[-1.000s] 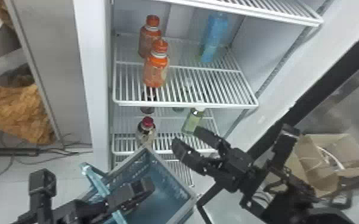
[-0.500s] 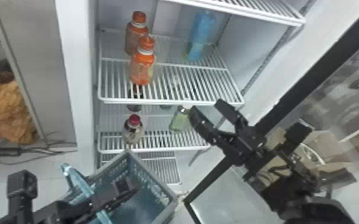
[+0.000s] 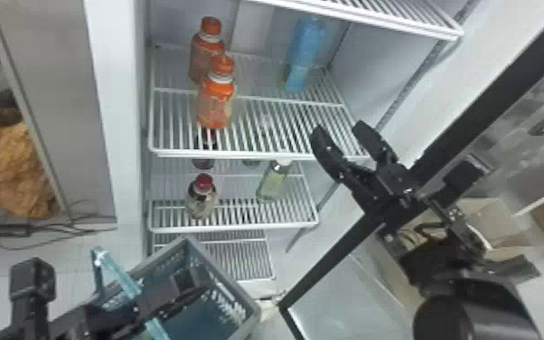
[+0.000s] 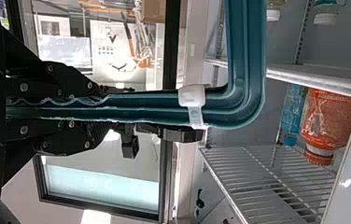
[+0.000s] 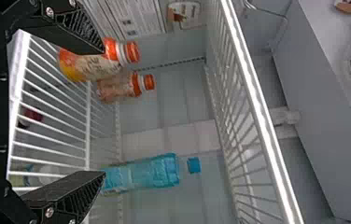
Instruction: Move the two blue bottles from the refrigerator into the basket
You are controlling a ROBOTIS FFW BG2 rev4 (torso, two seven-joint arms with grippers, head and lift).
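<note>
My right gripper [image 3: 340, 130] stands open and empty before the right front edge of the middle shelf. A blue bottle [image 3: 303, 56] stands upright at that shelf's back right, apart from the fingers. In the right wrist view the open right gripper [image 5: 102, 111] has the blue bottle [image 5: 141, 175] beyond its lower finger. My left gripper [image 3: 185, 282] is at the grey-blue basket [image 3: 249, 318], low in front of the refrigerator. The left wrist view has the left gripper [image 4: 101, 112] shut on the teal basket handle [image 4: 243, 70], and a blue bottle [image 4: 293, 112] farther off.
Two orange-capped bottles [image 3: 216, 101] stand on the left of the same shelf [image 3: 257, 153]. Below are a red-capped bottle [image 3: 202, 199] and a greenish bottle [image 3: 274, 181]. Another rack [image 3: 375, 20] hangs above, and the open door's dark frame [image 3: 479, 113] runs along the right.
My right gripper has risen from the lower shelf's level to the middle shelf and moved right. The refrigerator and basket have shifted left in the head view. The left gripper keeps its hold.
</note>
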